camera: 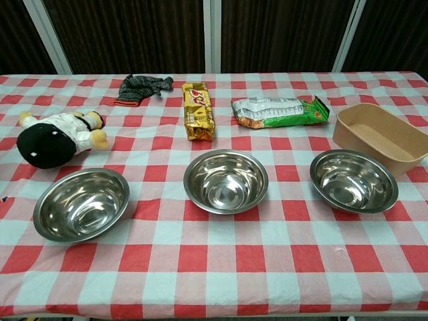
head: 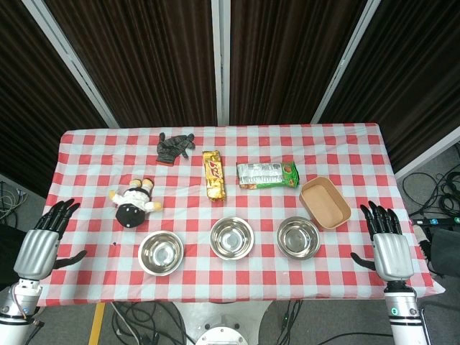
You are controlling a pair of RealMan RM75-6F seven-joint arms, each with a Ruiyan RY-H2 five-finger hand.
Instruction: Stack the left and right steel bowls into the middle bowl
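Left robot hand (head: pixel 44 241): held over the left edge of the worktop, fingers spread and pointing away from the robot, thumb out to the side, holding nothing; seen only in the head view.
Worktop (head: pixel 86 154): covered by a red and white checked cloth.
Plush toy (camera: pixel 57 137): black and white, lying flat behind the left bowl, apart from it.
Left bowl (camera: pixel 81 203): steel, upright, standing by itself in the front row, well apart from the middle bowl.
Dark glove (camera: pixel 142 89): crumpled at the back of the worktop, left of the centre.
Yellow snack pack (camera: pixel 198 110): lying flat, long side running front to back, behind the middle bowl.
Middle bowl (camera: pixel 226 181): steel, upright, nothing inside it, between the other two bowls in the same row.
Green and silver packet (camera: pixel 279 112): lying flat across the back, right of the yellow pack.
Right bowl (camera: pixel 354 180): steel, upright, apart from the middle bowl, just beside the near corner of the tan tray; whether they touch, I cannot tell.
Tan tray (camera: pixel 394 158): oblong, open-topped, set at a slant behind and right of the right bowl.
Right robot hand (head: pixel 387 241): over the right end of the worktop, fingers straight and apart, thumb out, holding nothing; seen only in the head view.
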